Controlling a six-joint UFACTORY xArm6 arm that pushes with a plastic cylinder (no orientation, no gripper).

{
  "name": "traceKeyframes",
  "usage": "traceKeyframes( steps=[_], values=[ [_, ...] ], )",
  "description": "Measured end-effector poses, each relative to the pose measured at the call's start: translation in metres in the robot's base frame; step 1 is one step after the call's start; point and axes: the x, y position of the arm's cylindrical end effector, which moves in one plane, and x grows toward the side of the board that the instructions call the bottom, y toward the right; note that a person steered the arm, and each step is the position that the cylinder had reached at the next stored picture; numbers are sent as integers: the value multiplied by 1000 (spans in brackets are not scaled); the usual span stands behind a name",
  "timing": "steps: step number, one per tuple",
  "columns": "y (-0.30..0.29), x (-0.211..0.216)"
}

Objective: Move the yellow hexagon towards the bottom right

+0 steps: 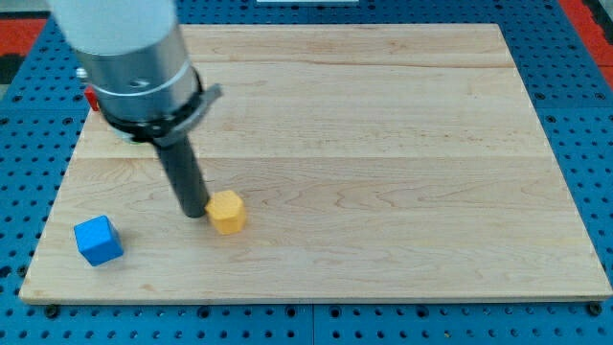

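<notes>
The yellow hexagon point(227, 212) lies on the wooden board point(383, 144) at the lower left of the view. My tip point(194, 211) stands just to the hexagon's left, touching or nearly touching its left side. The dark rod rises from the tip to the grey arm body at the view's top left.
A blue cube point(99, 240) lies near the board's bottom left corner, left of my tip. A red block point(92, 96) shows partly behind the arm body at the board's left edge. A blue perforated table surrounds the board.
</notes>
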Motion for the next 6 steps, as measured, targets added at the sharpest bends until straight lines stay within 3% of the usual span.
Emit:
traceKeyframes(
  steps=[1, 2, 3, 5, 6],
  values=[
    [126, 10],
    [200, 30],
    [152, 40],
    [257, 53],
    [217, 94]
  ],
)
